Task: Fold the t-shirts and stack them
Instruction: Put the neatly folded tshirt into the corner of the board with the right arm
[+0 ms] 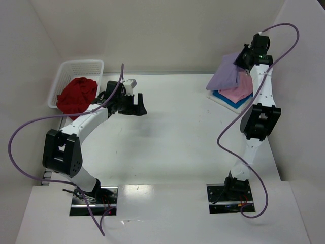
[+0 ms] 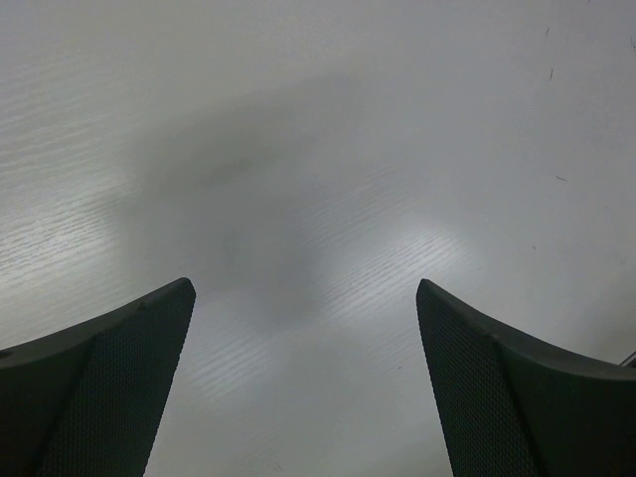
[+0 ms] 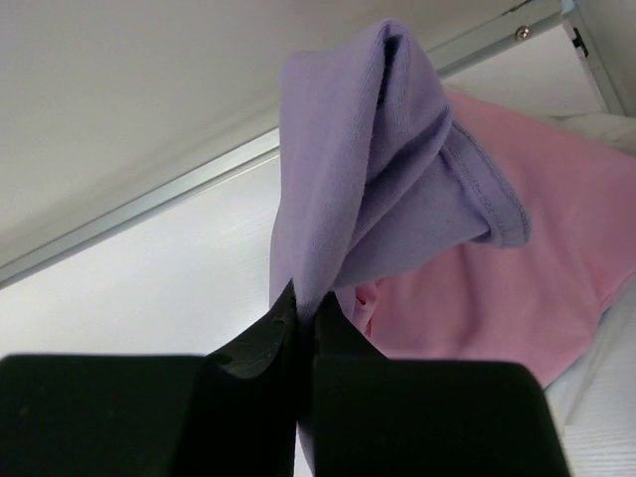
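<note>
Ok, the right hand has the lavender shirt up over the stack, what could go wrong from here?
The right hand pinches just a bunch of the lavender shirt, which hangs crumpled; released now, it would likely land rumpled on the pink shirt. Dragging it flat might shift the pink shirt off the blue shirt. The left hand hangs open over bare table, too far to steady them.

No text, label, brand mark, number or sign can be read anywhere in any of the three views.
</note>
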